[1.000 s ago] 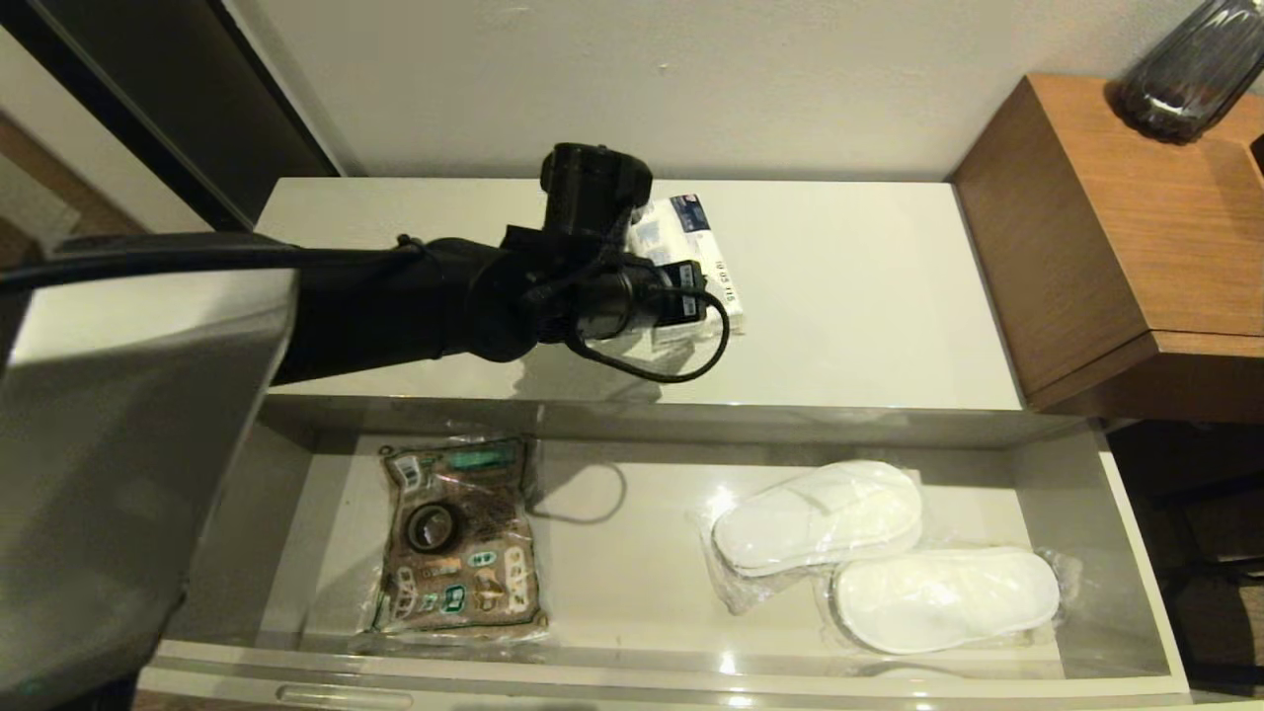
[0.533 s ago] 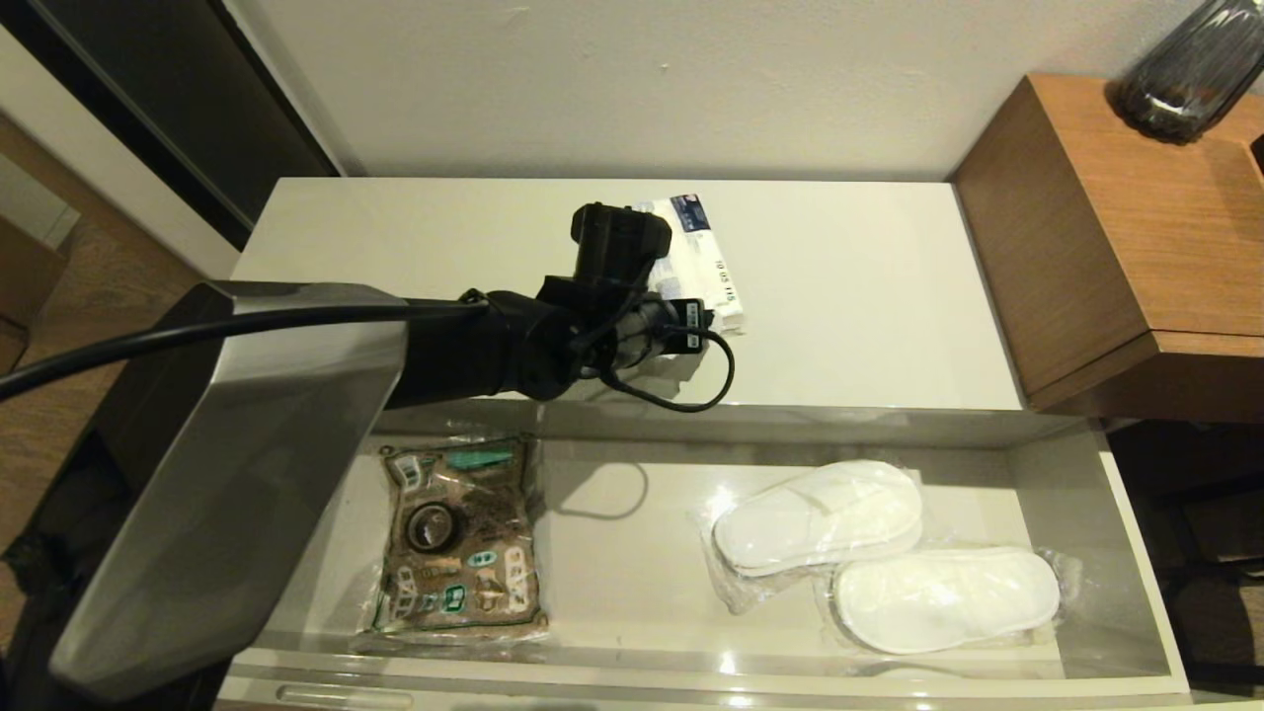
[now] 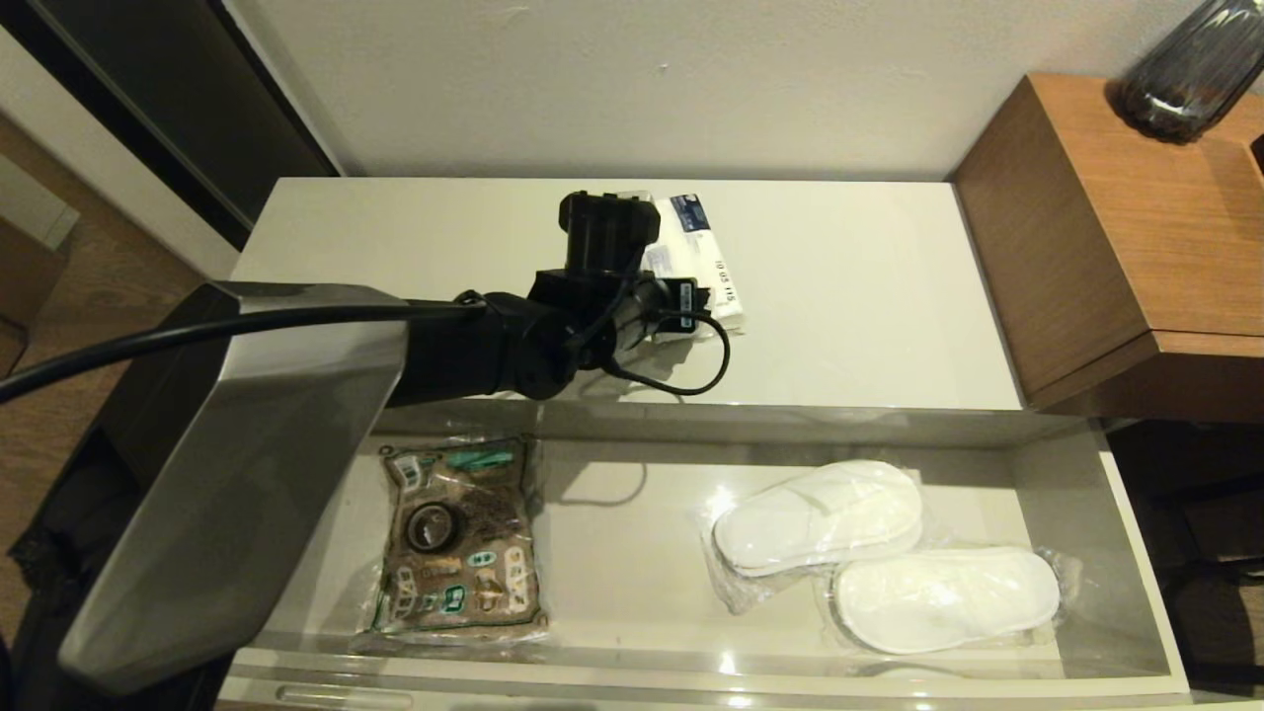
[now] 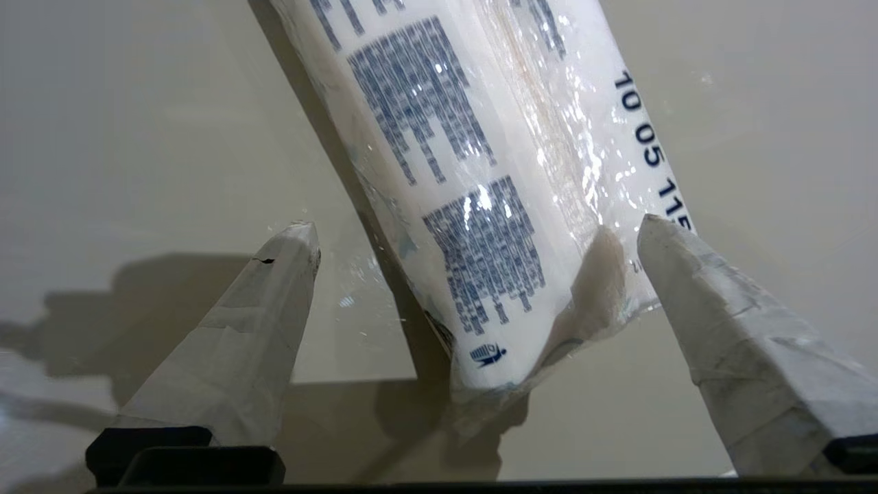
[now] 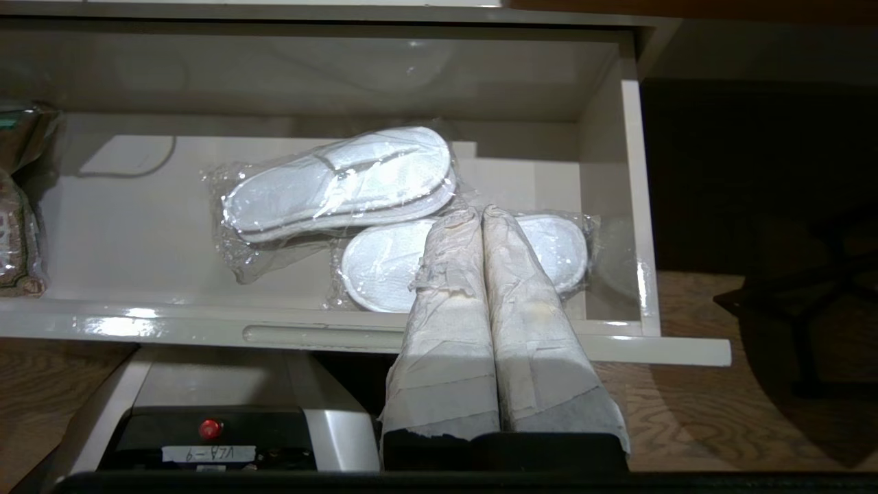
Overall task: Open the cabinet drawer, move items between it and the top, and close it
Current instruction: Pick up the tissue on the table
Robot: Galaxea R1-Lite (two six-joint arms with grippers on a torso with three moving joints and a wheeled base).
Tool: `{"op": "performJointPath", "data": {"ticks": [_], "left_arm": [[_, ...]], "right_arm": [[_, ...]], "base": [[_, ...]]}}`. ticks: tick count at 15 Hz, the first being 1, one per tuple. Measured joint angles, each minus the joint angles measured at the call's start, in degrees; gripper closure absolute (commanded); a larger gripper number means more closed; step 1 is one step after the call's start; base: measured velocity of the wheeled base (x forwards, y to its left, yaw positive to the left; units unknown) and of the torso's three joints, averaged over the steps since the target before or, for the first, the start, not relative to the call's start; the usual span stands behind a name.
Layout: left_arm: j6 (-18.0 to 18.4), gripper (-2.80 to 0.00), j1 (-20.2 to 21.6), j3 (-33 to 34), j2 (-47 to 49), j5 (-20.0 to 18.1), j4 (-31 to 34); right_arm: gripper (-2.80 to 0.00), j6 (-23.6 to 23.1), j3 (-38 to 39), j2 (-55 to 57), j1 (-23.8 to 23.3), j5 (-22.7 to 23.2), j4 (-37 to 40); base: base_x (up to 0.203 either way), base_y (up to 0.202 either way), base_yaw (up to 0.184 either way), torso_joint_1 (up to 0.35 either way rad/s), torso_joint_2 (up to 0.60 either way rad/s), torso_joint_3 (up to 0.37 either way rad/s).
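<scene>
On the top (image 3: 849, 286) of the low cabinet, the left gripper (image 4: 473, 240) stands with its jaws spread wide on either side of the near end of the white tissue pack (image 4: 480, 171), which lies flat on the glossy surface toward the back wall; one taped fingertip (image 4: 669, 243) sits right at the pack's edge while the other is off to the side, on bare surface, so nothing is gripped. Below, the cabinet drawer (image 3: 1126, 513) is pulled out, holding the wrapped white slippers (image 3: 879, 553) on its right side and a brown patterned pouch (image 3: 459, 538) on its left, with a small black tape roll (image 3: 432, 526) lying on the pouch. The right gripper (image 5: 483, 226) hangs parked in front of the drawer, its fingers pressed together and empty. If the next move is to take the pack, the risk lies in the lopsided straddle: closing from here would likely push the pack sideways across the slick top before both fingers bite, or pinch only loose film at the end, which could slip free during a lift. The pack also lies at a slant to the jaws, so a close might twist it instead of clamping it. A low retreat, on the other hand, could drag the near fingertip across the wrapper and shift it.
</scene>
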Motion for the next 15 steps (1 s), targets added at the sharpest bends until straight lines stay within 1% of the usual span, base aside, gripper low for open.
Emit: {"op": "performJointPath", "data": {"ticks": [2, 3, 6, 10, 12, 13, 15], "left_arm": [[1.9, -2.8, 0.0, 0.1, -0.1, 1.8, -0.5], [2.4, -2.8, 0.0, 0.1, 0.0, 1.8, -0.7], [4.1, -2.8, -0.5, 0.1, 1.6, 1.8, -4.6], [4.6, -2.8, -0.9, 0.1, 3.5, 1.7, -5.3], [6.3, -2.8, -1.2, 0.0, 4.4, 1.6, -7.6], [6.9, 0.0, -1.3, 0.0, 4.8, 1.6, -9.2], [7.2, 0.0, -1.3, 0.0, 5.3, 1.7, -9.8]], "right_arm": [[0.0, 0.0, 0.0, 0.0, 0.0, 0.0, 0.0], [0.0, 0.0, 0.0, 0.0, 0.0, 0.0, 0.0], [0.0, 0.0, 0.0, 0.0, 0.0, 0.0, 0.0], [0.0, 0.0, 0.0, 0.0, 0.0, 0.0, 0.0], [0.0, 0.0, 0.0, 0.0, 0.0, 0.0, 0.0], [0.0, 0.0, 0.0, 0.0, 0.0, 0.0, 0.0], [0.0, 0.0, 0.0, 0.0, 0.0, 0.0, 0.0]], "base": [[0.0, 0.0, 0.0, 0.0, 0.0, 0.0], [0.0, 0.0, 0.0, 0.0, 0.0, 0.0], [0.0, 0.0, 0.0, 0.0, 0.0, 0.0], [0.0, 0.0, 0.0, 0.0, 0.0, 0.0], [0.0, 0.0, 0.0, 0.0, 0.0, 0.0], [0.0, 0.0, 0.0, 0.0, 0.0, 0.0], [0.0, 0.0, 0.0, 0.0, 0.0, 0.0]]}}
